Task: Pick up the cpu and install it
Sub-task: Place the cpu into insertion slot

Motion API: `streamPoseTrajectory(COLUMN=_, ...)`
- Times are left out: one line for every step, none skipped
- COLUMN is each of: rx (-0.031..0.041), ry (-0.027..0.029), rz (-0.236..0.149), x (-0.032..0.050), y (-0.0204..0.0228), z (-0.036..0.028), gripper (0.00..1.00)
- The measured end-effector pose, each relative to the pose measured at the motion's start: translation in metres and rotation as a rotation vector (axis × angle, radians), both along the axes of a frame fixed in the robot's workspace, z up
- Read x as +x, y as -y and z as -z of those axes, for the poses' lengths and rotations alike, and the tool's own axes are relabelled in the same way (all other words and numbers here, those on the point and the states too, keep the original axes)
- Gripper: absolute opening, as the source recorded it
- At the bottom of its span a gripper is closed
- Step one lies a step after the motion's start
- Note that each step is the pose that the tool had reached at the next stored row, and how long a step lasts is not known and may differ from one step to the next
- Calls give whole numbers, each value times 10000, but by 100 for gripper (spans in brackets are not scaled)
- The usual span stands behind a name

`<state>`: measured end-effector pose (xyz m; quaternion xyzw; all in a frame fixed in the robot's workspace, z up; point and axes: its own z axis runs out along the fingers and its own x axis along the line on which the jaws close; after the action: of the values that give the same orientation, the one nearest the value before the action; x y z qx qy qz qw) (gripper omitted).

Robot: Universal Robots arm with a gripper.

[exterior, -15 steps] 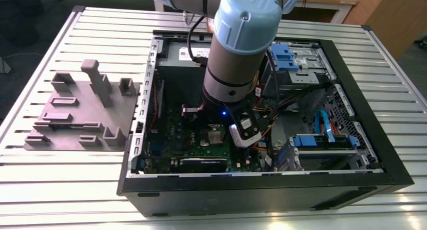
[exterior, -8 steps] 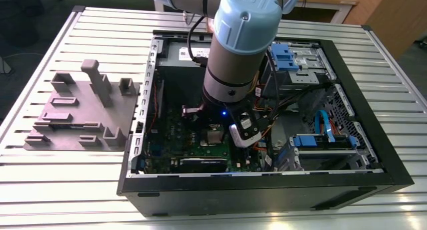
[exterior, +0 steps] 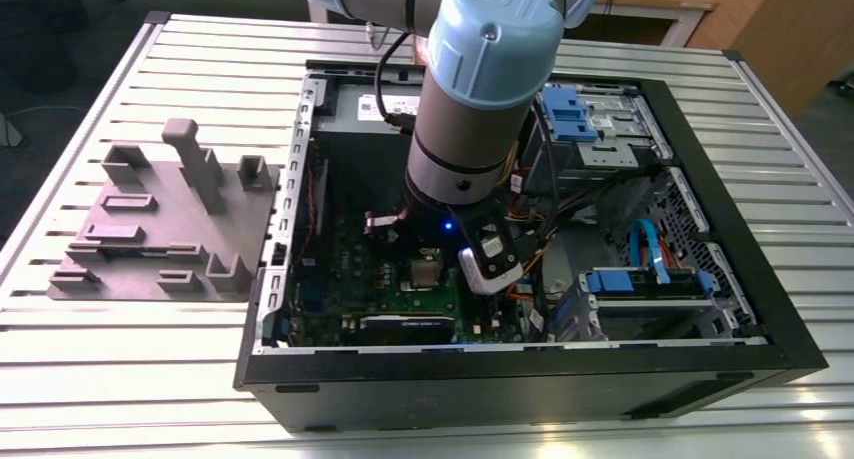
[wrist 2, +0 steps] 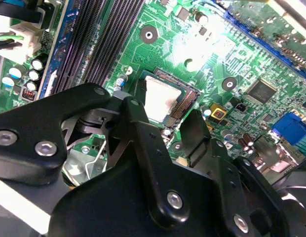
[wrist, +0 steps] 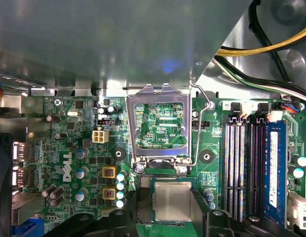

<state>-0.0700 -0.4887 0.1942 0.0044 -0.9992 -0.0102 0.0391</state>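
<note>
Cpu (wrist: pixel 172 201): silvery top, green rim. Motherboard (wrist: pixel 214 180) green, fine pale traces; memory slots (wrist: pixel 237 168) black, one module (wrist: pixel 274 168) blue. Moulded plate (exterior: pixel 160 229) grey; table (exterior: pixel 134 379) ribbed silver.

We see the grey tubular robot arm with pale blue joint caps (exterior: pixel 461 129) reaching steeply down from the top of the exterior view; its lowest grey wrist section (exterior: pixel 447 194) stands nearly upright, with a small blue light (exterior: pixel 450 224) glowing at its lower end; in the second wrist view the black metal two-fingered gripper (wrist 2: pixel 162 114) points downward, bolted linkage bars nearest the camera; its fingers (wrist 2: pixel 138 133) stand apart, a clear gap between the tips; in the first wrist view we see them spread likewise.
</note>
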Motion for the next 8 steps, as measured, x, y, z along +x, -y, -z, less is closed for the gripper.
streamPoseTrajectory(rx=0, ry=0, rz=0, x=0, y=0, z=0, gripper=54)
streamPoseTrajectory(rx=0, ry=1, rz=0, x=0, y=0, z=0, gripper=53)
streamPoseTrajectory(rx=-1, ry=0, rz=0, x=0, y=0, z=0, gripper=53)
streamPoseTrajectory(rx=0, ry=0, rz=0, x=0, y=0, z=0, gripper=53)
streamPoseTrajectory(rx=0, ry=0, rz=0, x=0, y=0, z=0, gripper=45)
streamPoseTrajectory(rx=0, ry=0, rz=0, x=0, y=0, z=1, gripper=45)
streamPoseTrajectory(rx=0, ry=0, rz=0, x=0, y=0, z=1, gripper=45)
streamPoseTrajectory(rx=0, ry=0, rz=0, x=0, y=0, z=1, gripper=45)
